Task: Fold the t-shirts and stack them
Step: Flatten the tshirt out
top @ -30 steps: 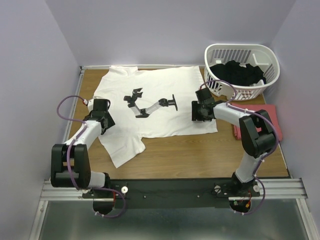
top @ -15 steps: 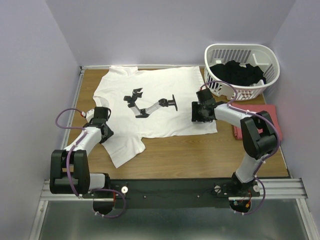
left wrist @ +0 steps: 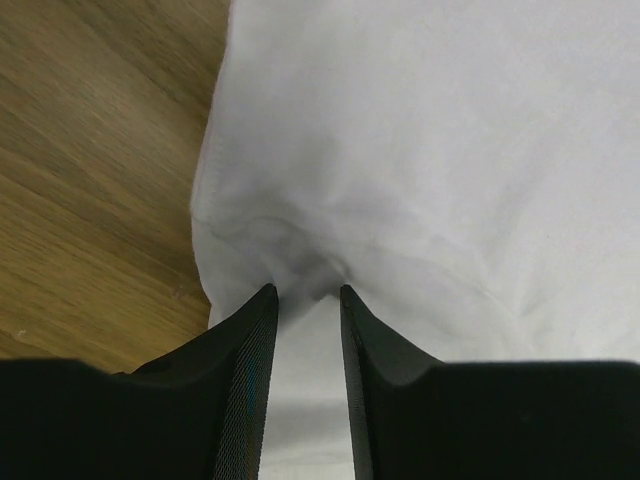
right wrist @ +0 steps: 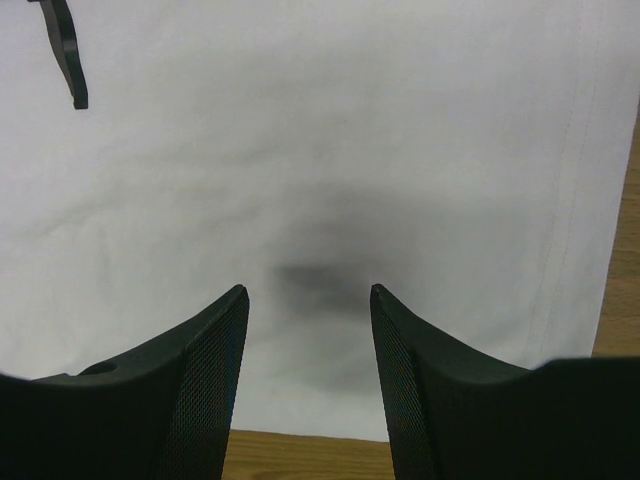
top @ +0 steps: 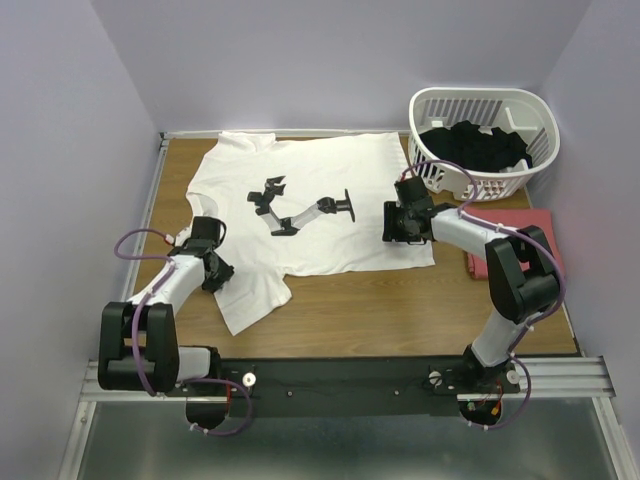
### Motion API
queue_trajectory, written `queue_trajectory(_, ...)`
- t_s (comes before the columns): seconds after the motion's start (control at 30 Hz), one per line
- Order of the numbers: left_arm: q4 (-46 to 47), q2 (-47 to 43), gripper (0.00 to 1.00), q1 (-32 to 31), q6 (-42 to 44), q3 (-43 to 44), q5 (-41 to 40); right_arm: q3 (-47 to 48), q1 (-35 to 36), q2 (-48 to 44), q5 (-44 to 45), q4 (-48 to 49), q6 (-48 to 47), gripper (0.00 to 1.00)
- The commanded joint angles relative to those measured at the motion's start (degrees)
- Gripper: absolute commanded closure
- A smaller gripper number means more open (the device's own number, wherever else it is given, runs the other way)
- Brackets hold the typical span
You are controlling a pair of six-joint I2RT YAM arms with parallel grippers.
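Note:
The large white t-shirt (top: 330, 175), with a black print on its chest, lies spread flat on the wooden table. My left gripper (top: 214, 272) is down at the shirt's left edge, where the sleeve part hangs toward the near side. In the left wrist view its jaws (left wrist: 305, 292) have closed in on a puckered fold of white cloth (left wrist: 430, 150). My right gripper (top: 398, 224) stands open over the shirt's near right corner, and its fingers (right wrist: 308, 290) frame flat cloth (right wrist: 330, 130) just inside the hem. The salmon-red t-shirt (top: 548, 235) lies folded at the right, partly behind the right arm.
A white slatted basket (top: 480, 93) holding dark clothes (top: 475, 145) stands at the back right corner, close to the right arm. Bare wood (top: 400, 310) shows along the near side. Lilac walls close in the left, back and right.
My left gripper slid toward the near side along the shirt's left edge and its jaws narrowed onto the cloth. The right arm has hardly moved.

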Motion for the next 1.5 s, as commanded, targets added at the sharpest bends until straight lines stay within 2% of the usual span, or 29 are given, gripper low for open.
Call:
queue_trajectory(0.0,-3.9,-2.8,0.61,-0.9,-3.9,-1.0,3.5,-1.4,-0.2,-1.2,-0.3,1.2,0.5,0.41)
queue_trajectory(0.13,-7.3,-3.2,0.6,-0.9,0.0,5.7,-3.9,-1.9,-0.2,-2.1,-0.9,1.7,0.3,0.41)
queue_trajectory(0.23,-8.0,0.1,0.6,-0.4,4.5,14.3,-13.6,-2.7,-0.1,-3.8,-6.0,3.2,-1.0,0.42)
queue_trajectory(0.37,-3.8,5.6,0.59,2.2,11.0,17.9,-17.1,-3.7,0.6,-6.3,-13.4,6.0,-3.2,0.43)
queue_trajectory(0.4,-1.5,7.9,0.59,5.5,12.6,19.3,-16.6,-3.7,2.2,-6.7,-16.0,7.1,-4.0,0.44)
queue_trajectory(0.5,3.4,12.7,0.6,10.0,17.2,21.4,-14.9,-2.8,7.3,-7.0,-21.6,9.4,-6.4,0.5)
queue_trajectory(0.73,9.1,22.1,0.65,13.2,23.1,26.0,-8.1,4.6,20.4,1.6,-33.8,19.6,-3.6,0.73)
queue_trajectory(0.87,11.1,23.9,0.68,13.2,23.3,27.6,-6.4,10.1,25.8,8.3,-36.6,24.6,-1.4,0.8)
queue_trajectory(1.03,11.6,25.2,0.72,13.2,24.1,29.3,-6.2,18.9,31.1,17.5,-39.7,28.7,1.6,0.85)
queue_trajectory(1.2,12.3,24.2,0.75,13.1,23.9,26.9,-4.6,25.2,34.1,24.5,-41.3,29.6,3.1,0.87)
queue_trajectory(1.47,14.6,25.9,0.79,13.1,24.6,25.3,-3.1,28.2,36.1,32.2,-42.0,29.5,4.0,0.87)
